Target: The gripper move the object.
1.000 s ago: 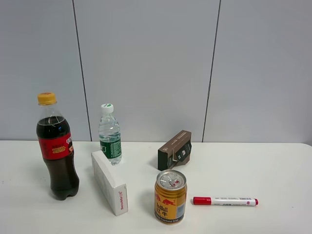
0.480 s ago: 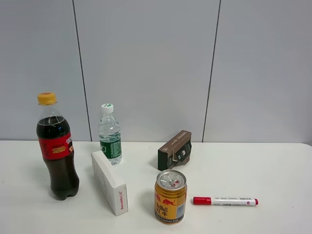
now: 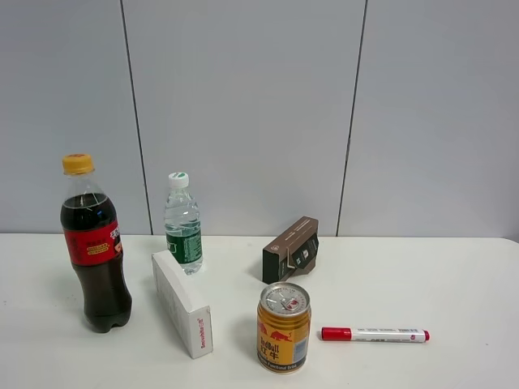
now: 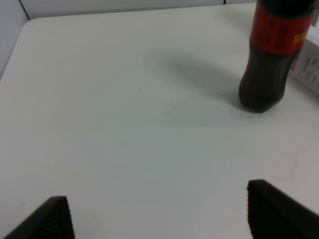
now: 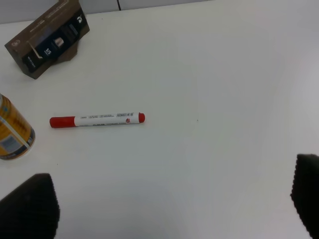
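The tall cola bottle (image 3: 94,247) with a red label and an orange-yellow cap stands upright at the left of the white table. Its lower body also shows in the left wrist view (image 4: 271,59). My left gripper (image 4: 159,214) is open and empty, its dark fingertips (image 4: 52,216) wide apart, a good way short of the bottle. My right gripper (image 5: 169,199) is open and empty over bare table, its fingertips (image 5: 27,204) at the frame's edges. Neither gripper shows in the exterior high view.
A green-labelled water bottle (image 3: 182,223) stands behind a white box (image 3: 182,302). A gold Red Bull can (image 3: 284,327), a brown box (image 3: 290,249) and a red-capped marker (image 3: 375,334) lie to the right. The marker (image 5: 97,119) and the brown box (image 5: 50,37) show in the right wrist view.
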Controlling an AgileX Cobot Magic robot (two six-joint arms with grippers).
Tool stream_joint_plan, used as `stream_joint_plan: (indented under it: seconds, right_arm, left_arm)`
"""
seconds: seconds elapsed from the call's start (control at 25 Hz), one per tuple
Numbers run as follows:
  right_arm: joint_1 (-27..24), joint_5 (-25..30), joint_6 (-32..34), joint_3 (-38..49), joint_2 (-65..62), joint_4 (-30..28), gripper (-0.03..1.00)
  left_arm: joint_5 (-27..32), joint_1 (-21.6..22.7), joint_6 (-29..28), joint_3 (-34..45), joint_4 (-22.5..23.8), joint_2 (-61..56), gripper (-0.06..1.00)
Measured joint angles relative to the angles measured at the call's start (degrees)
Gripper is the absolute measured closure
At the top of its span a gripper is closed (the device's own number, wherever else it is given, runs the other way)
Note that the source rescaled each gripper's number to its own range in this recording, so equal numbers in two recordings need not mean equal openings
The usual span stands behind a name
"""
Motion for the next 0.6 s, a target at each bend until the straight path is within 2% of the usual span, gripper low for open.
stream_joint_plan:
  seconds: [0.6]
  right_arm:
    - [0.0, 0.0, 0.0, 0.0, 0.0, 0.0, -0.03]
  left_arm:
    - [0.0, 0.0, 0.0, 0.0, -0.01, 0.0, -0.06]
